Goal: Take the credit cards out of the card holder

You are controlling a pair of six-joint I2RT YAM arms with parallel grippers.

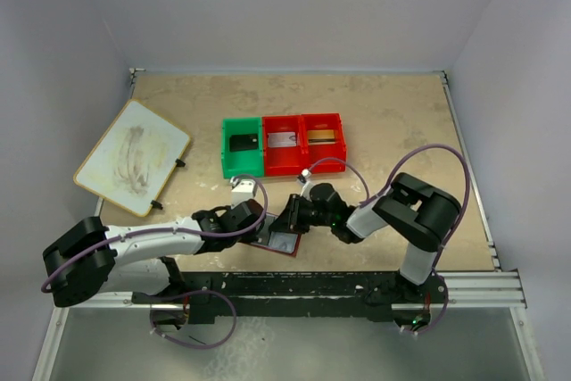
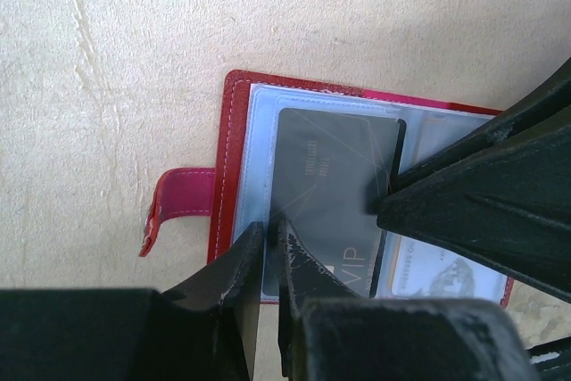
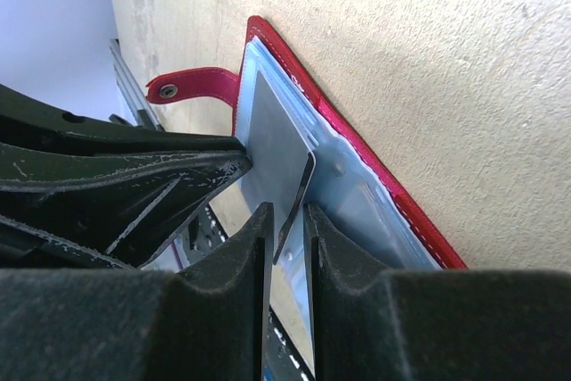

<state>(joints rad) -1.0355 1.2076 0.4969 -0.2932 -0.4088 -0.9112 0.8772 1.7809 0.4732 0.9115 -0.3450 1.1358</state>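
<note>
My left arm (image 1: 152, 238) lay low along the near edge of the table (image 1: 384, 113), reaching in from the left. The right arm (image 1: 393, 207) was folded back at the elbow, with its wrist pointing left. Both tips met over the card holder (image 1: 284, 244), which lay open just ahead of the arm bases, its red tab (image 2: 178, 202) sticking out to one side.

Room there was tight. The two sets of fingers nearly touched each other, and the holder sat close to the table's near edge. Farther back was open tabletop up to the bin tray (image 1: 264, 144), where a black card (image 1: 243, 143), a silver card (image 1: 283, 140) and a gold card (image 1: 323, 137) each lay in its own compartment. A white board (image 1: 134, 156) lay well off to the left.

The left fingers (image 2: 241, 265) were pinched to a thin slit on the near edge of the holder's clear sleeve. The right fingers (image 3: 250, 256) stood a narrow gap apart, open around the lifted edge of a grey card (image 2: 335, 194), which slanted between them. The rest of that card lay in the sleeve.
</note>
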